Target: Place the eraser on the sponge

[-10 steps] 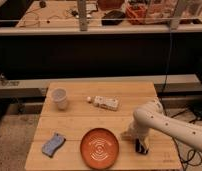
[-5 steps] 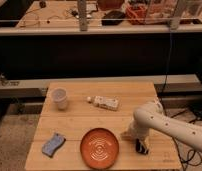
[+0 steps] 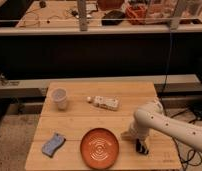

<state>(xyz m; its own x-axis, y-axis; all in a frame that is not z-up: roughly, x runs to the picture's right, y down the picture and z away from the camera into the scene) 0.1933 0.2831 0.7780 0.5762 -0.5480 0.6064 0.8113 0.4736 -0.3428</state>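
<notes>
The sponge [image 3: 53,144], a blue-grey pad with wavy edges, lies flat near the front left of the wooden table [image 3: 99,120]. My gripper [image 3: 141,146] points down at the table's front right, just right of the orange plate [image 3: 99,147], at the end of the white arm [image 3: 164,122]. A small dark shape sits at the gripper's tip, low over the tabletop. I cannot tell whether this is the eraser or part of the gripper.
A white cup [image 3: 59,98] stands at the back left. A cream-white rectangular piece [image 3: 106,103] with a small white ball [image 3: 89,99] lies at the back middle. Behind the table runs a dark shelf [image 3: 94,55] with a cluttered bench above.
</notes>
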